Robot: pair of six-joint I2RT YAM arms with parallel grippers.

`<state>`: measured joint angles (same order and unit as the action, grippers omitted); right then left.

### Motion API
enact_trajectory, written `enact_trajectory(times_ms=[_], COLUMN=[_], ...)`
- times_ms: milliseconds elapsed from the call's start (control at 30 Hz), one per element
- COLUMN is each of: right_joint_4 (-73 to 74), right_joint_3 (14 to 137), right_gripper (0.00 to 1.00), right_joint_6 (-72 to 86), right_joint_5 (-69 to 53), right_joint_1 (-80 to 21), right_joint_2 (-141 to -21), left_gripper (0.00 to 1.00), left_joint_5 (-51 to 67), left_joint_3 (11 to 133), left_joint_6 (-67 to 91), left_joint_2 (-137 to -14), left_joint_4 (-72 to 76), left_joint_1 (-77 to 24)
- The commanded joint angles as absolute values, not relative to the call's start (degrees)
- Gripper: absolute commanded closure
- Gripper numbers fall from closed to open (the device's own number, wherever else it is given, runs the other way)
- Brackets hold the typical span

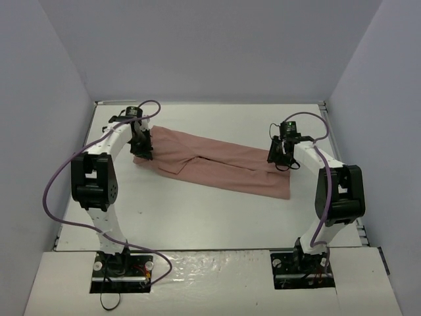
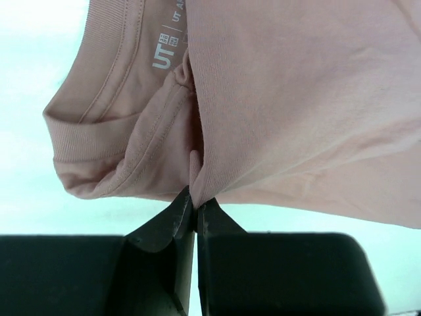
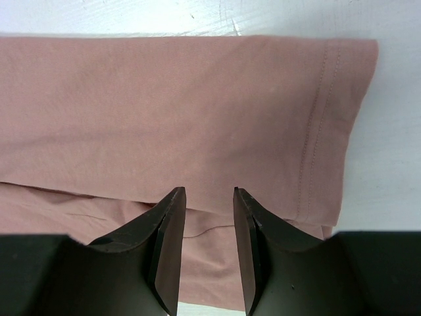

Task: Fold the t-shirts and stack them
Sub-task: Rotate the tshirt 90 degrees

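The salmon-pink t-shirt [image 1: 217,164] lies as a long folded strip running diagonally across the white table. My left gripper [image 1: 141,153] sits at the strip's left end. In the left wrist view the left gripper [image 2: 195,201] is shut on a pinch of the t-shirt [image 2: 296,99] at its near edge, beside the ribbed collar with its printed size label [image 2: 164,49]. My right gripper [image 1: 281,161] hovers at the strip's right end. In the right wrist view the right gripper [image 3: 209,192] stands open over the t-shirt [image 3: 197,112] near its stitched hem [image 3: 316,145], with nothing pinched between the fingers.
Grey walls [image 1: 368,85] enclose the white table [image 1: 197,210] on three sides. Purple cables [image 1: 56,178] loop off both arms. The arm bases [image 1: 122,266] stand at the near edge.
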<state>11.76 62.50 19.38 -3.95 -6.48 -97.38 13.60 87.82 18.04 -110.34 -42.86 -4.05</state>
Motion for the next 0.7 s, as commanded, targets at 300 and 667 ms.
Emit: enact_trajectory(times_ms=[300, 667], right_joint_4=[11.3, 11.4], right_joint_3=[63.0, 63.5], right_gripper=[0.67, 0.67], right_joint_6=[18.9, 19.2], right_joint_5=[-4.4, -4.7], right_joint_1=[-6.9, -6.9], right_joint_2=[-95.2, -94.7], left_gripper=[0.55, 0.61], left_joint_5=[9.0, 20.9], left_joint_3=[85.9, 103.5], left_joint_6=[24.5, 25.3], left_joint_2=[-105.6, -110.4], left_joint_4=[-50.3, -49.7], left_joint_1=[-3.7, -5.8])
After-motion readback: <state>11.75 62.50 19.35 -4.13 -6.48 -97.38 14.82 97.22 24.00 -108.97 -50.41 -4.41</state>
